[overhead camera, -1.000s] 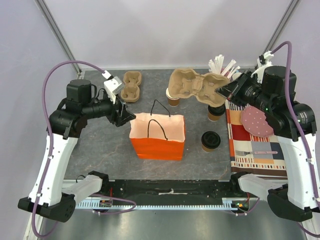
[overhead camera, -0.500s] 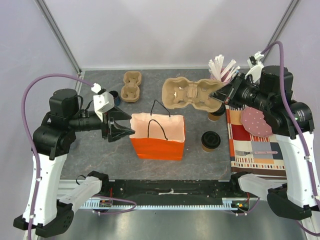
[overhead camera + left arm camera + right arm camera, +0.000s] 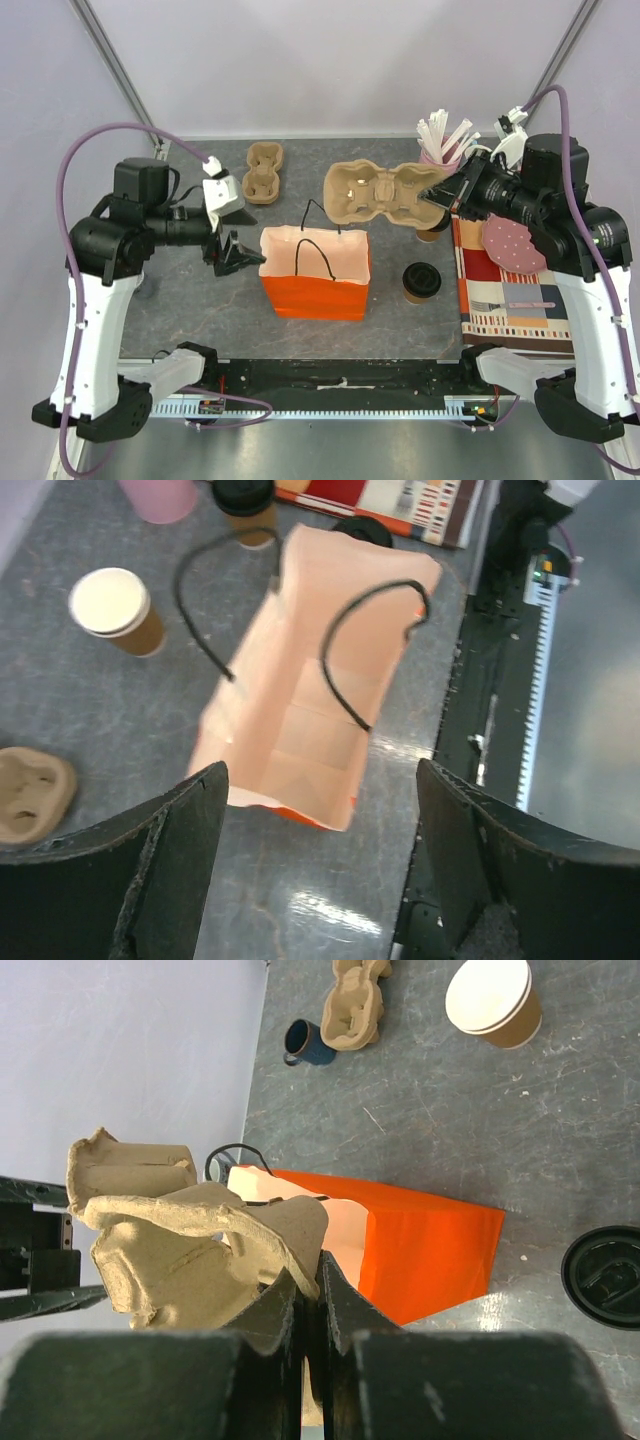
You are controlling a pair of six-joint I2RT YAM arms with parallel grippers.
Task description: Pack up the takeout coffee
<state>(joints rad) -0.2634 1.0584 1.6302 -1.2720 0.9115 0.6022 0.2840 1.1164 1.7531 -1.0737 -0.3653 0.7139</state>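
- Your orange bag (image 3: pixel 315 285) stands open on the counter (image 3: pixel 180 300).
- Your right claw (image 3: pixel 441 193) is clamped on the cardboard tray (image 3: pixel 375 192), held over the bag's far side.
- Your left claw (image 3: pixel 235 255) gapes empty beside the bag.
- One black-lidded cup (image 3: pixel 421 281) stands right of the bag, the second lidded cup (image 3: pixel 429 233) behind it.

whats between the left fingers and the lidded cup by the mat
The orange paper bag, between left fingers and lidded cup, in the top view.
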